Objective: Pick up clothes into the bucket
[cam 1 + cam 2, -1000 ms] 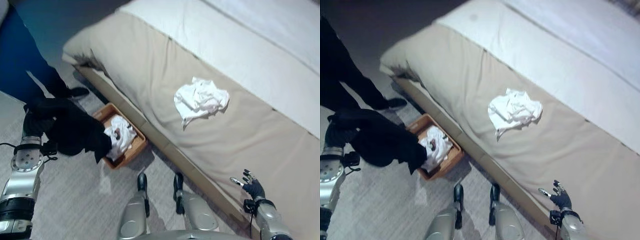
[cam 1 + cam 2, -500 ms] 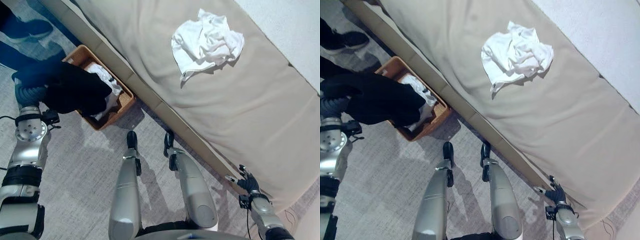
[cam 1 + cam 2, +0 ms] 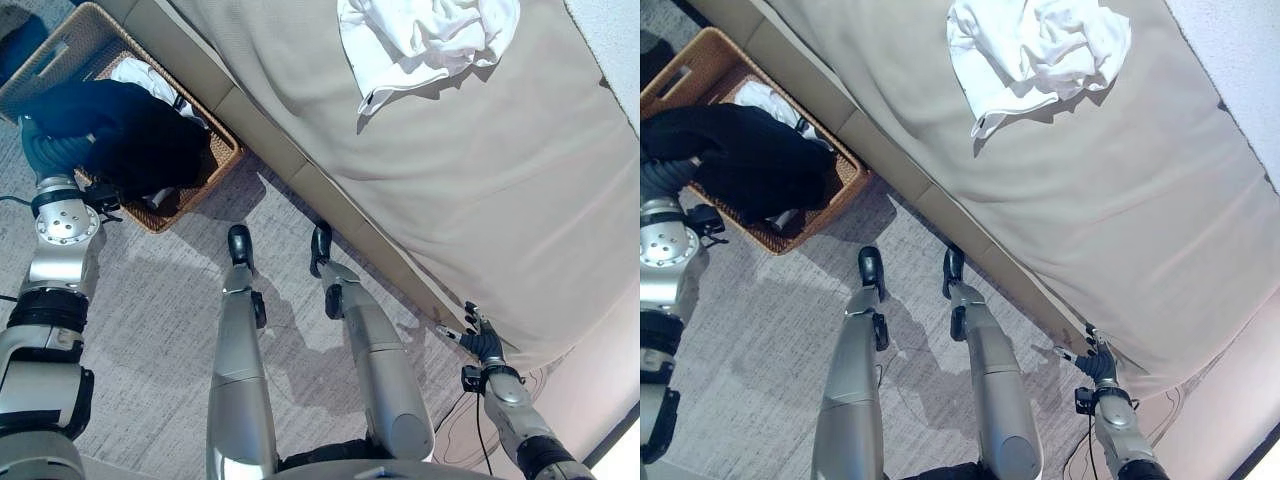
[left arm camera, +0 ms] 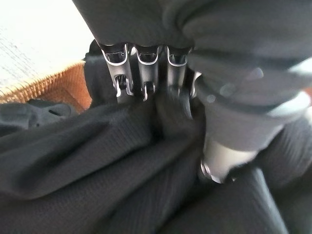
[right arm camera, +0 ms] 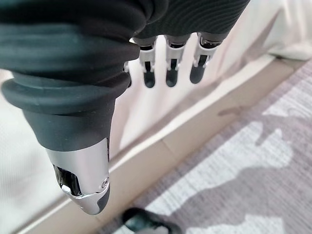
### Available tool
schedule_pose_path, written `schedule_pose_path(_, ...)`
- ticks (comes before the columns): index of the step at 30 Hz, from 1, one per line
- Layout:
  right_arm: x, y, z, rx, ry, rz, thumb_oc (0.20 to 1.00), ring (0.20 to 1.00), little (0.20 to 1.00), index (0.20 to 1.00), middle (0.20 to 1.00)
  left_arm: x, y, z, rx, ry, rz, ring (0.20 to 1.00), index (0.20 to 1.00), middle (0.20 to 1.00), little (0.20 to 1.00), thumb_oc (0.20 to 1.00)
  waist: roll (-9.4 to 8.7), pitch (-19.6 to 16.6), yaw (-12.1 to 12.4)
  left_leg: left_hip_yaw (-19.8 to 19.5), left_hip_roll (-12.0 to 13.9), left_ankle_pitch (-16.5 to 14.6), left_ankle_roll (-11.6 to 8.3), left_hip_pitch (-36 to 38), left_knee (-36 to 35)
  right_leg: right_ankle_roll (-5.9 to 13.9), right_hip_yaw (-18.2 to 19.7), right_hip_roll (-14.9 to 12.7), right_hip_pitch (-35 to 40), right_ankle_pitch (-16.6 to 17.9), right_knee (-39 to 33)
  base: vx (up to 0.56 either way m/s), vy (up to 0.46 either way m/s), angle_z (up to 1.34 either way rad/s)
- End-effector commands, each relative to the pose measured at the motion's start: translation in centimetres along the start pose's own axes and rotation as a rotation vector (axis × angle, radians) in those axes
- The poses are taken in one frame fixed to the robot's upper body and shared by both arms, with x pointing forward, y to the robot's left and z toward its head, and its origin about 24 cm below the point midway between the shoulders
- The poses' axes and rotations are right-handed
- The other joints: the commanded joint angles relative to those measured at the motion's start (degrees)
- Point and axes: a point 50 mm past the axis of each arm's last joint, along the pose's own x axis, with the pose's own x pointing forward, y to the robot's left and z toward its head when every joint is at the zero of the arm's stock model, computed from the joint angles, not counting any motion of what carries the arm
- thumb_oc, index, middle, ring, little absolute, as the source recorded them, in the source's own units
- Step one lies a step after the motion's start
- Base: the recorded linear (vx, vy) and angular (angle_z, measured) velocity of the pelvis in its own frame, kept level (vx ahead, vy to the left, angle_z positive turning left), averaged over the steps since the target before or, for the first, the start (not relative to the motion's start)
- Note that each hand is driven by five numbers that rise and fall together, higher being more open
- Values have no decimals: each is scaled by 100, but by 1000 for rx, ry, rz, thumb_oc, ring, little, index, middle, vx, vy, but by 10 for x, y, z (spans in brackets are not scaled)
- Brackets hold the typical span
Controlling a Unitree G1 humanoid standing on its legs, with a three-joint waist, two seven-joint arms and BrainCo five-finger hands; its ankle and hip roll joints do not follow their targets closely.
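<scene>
Over the basket [image 3: 215, 165] — left hand [image 4: 146, 73] releasing black garment [image 3: 140, 135].

Black garment [image 3: 140, 140] bunched over wicker basket [image 3: 205, 175]; crumpled white cloth [image 3: 425, 35] on bed.

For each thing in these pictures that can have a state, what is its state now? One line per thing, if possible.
Left hand: opening, letting go of the dark garment, over the basket.
Right hand: open, holding nothing, beside the bed's edge.
Dark garment: being released, draped into the basket.
Basket: on the floor against the bed, holding white cloth.
White garment: crumpled, lying on the bed.
</scene>
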Motion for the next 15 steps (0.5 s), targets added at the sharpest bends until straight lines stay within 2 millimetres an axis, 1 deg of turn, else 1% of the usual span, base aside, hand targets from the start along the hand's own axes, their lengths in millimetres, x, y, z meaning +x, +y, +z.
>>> schedule_pose_path(1, -2, -3, 5, 28, -42, -14, 1000, 1000, 1000, 1000, 1000, 15, 19, 22, -7, -88, 101, 1000, 1000, 1000, 1000, 1000, -186, -78, 65, -96, 3, -744, 111, 218, 549, 644, 106, -420, 218, 245, -367, 0, 0, 0)
schedule_pose_path(2, -1, -2, 6, 34, -45, -8, 1000, 1000, 1000, 1000, 1000, 15, 18, 19, 31, -72, 104, 1000, 1000, 1000, 1000, 1000, -189, -78, 68, -89, -1, -727, 106, 234, 505, 645, 99, -425, 238, 271, -436, 0, 0, 0)
schedule_pose_path(5, 0, 0, 10, 49, -54, 3, 1000, 1000, 1000, 1000, 1000, 15, 18, 11, 72, -30, 116, 1000, 1000, 1000, 1000, 1000, -181, -78, 71, -61, -5, -680, 88, 298, 383, 643, 80, -444, 300, 307, -546, 2, -2, -1)
schedule_pose_path(7, 2, 2, 15, 69, -75, 12, 1000, 1000, 1000, 1000, 1000, 13, 24, -1, 129, 14, 135, 1000, 1000, 1000, 1000, 1000, -146, -78, 100, -46, -23, -640, 72, 419, 242, 634, 93, -451, 399, 334, -643, 0, 0, 0)
schedule_pose_path(8, 2, 2, 15, 69, -75, 12, 1000, 1000, 1000, 1000, 1000, 13, 24, -1, 129, 14, 135, 1000, 1000, 1000, 1000, 1000, -147, -78, 98, -45, -24, -637, 72, 426, 235, 634, 94, -452, 403, 336, -647, 0, 0, 0)
schedule_pose_path(10, 2, 5, 21, 110, -100, 31, 1000, 1000, 1000, 1000, 1000, 9, 30, -10, 165, 46, 145, 1000, 1000, 1000, 1000, 1000, -126, -78, 123, -27, -20, -603, 62, 550, 137, 624, 101, -462, 500, 347, -698, 0, 0, 0)
schedule_pose_path(12, 3, 5, 24, 142, -109, 35, 1000, 1000, 1000, 1000, 1000, 6, 31, -14, 168, 53, 150, 1000, 1000, 1000, 1000, 1000, -111, -78, 140, -18, -23, -580, 55, 610, 86, 620, 97, -468, 551, 355, -729, 0, 0, 0)
schedule_pose_path(13, 5, 5, 33, 217, -145, 42, 1000, 1000, 1000, 1000, 1000, -4, 38, -28, 212, 93, 154, 1000, 1000, 1000, 1000, 1000, -54, -78, 182, 34, -24, -522, 33, 805, -76, 620, 99, -482, 707, 361, -797, 0, 0, 0)
schedule_pose_path(15, 6, 5, 39, 261, -170, 42, 1000, 1000, 1000, 1000, 1000, -16, 39, -40, 215, 116, 152, 1000, 1000, 1000, 1000, 1000, 8, -78, 227, 59, -30, -495, 32, 930, -150, 614, 112, -492, 810, 351, -810, 0, 0, 0)
